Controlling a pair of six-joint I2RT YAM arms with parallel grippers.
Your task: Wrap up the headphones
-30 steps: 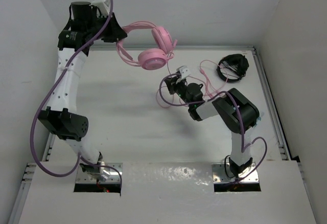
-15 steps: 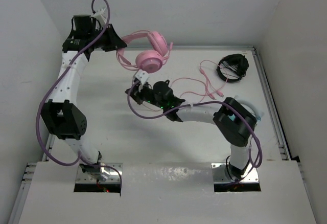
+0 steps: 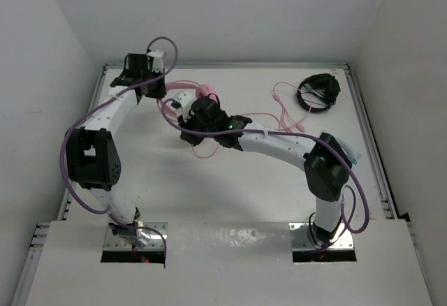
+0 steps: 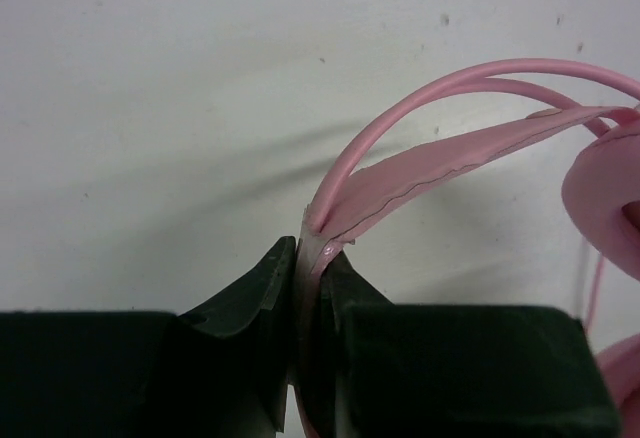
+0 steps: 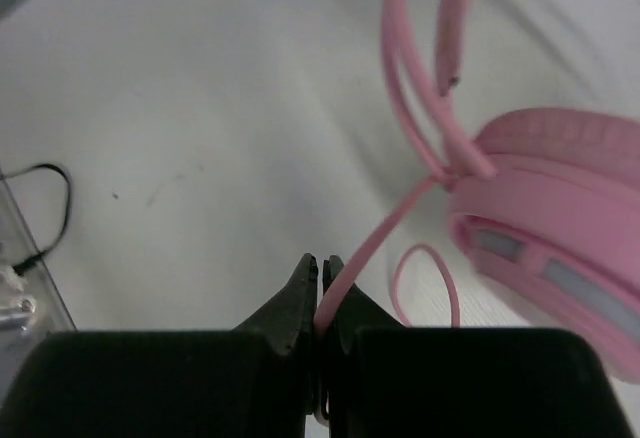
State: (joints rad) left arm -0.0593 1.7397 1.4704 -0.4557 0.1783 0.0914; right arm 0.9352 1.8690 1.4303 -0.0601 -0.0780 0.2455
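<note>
While the left gripper (image 4: pixel 308 258) holds them up, clenched on the headband (image 4: pixel 430 163), the headphones (image 4: pixel 600 188) sit just to its right above the counter (image 4: pixel 150 108). The right gripper (image 5: pixel 320 276) is pinched on the pink cable (image 5: pixel 375 233), which runs from its jaws to the earcup (image 5: pixel 560 198) just ahead and right.

We are finding the headphones (image 5: pixel 560 198) near the table's (image 3: pixel 209 187) far edge, left of centre. Their cable (image 5: pixel 330 298) is trailing rightward across the table toward the second headphones (image 3: pixel 318 93), which are lying in the far right corner.
</note>
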